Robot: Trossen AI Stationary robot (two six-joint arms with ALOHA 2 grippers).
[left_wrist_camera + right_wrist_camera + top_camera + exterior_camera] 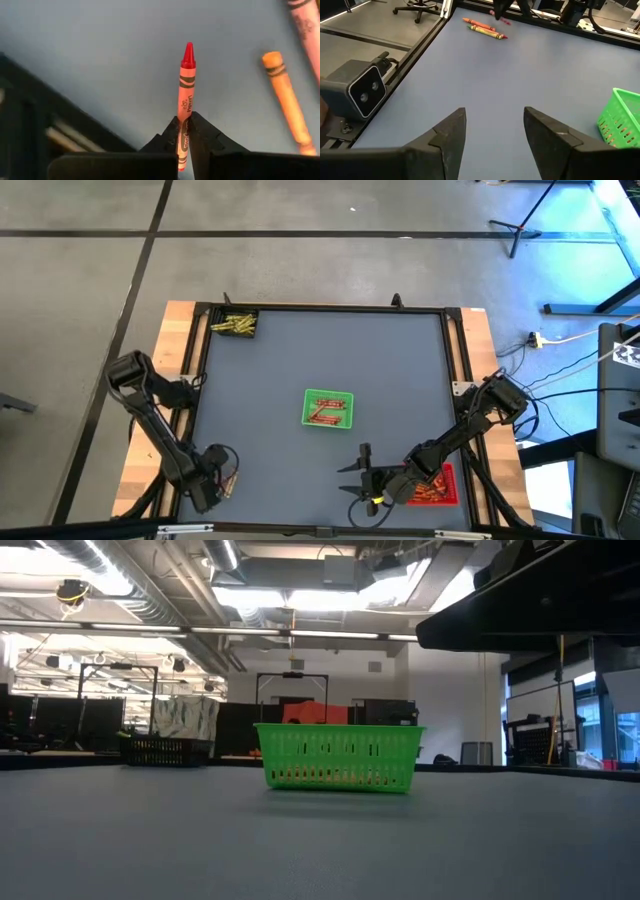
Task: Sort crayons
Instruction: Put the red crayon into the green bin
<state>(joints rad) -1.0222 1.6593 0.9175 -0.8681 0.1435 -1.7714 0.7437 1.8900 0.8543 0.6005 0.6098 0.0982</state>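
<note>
My left gripper [184, 131] is at the table's near left corner [218, 480], shut on a red crayon [186, 85]. An orange crayon [288, 101] and a pinkish one [306, 26] lie on the grey mat beside it. They also show far off in the right wrist view [485, 29]. My right gripper [495, 131] is open and empty near the table's near edge [360, 477]. It is right of the middle, beside the red tray [445, 488]. The green tray [328, 409] at the table's middle holds red crayons. A dark tray [235, 324] at the far left corner holds yellowish ones. My left gripper pinches the red crayon's blunt end [183, 141] between its two fingertips. The crayon lies along the fingers. Its wrapped body and pointed tip [188, 50] stick out beyond them over the mat. I cannot tell whether it is clear of the mat.
A raised dark frame [330, 308] runs round the mat. In the low view the green tray [338, 755] stands at the middle and the dark tray [160, 750] stands farther off. A camera block [362, 87] sits at the mat's edge near my right gripper.
</note>
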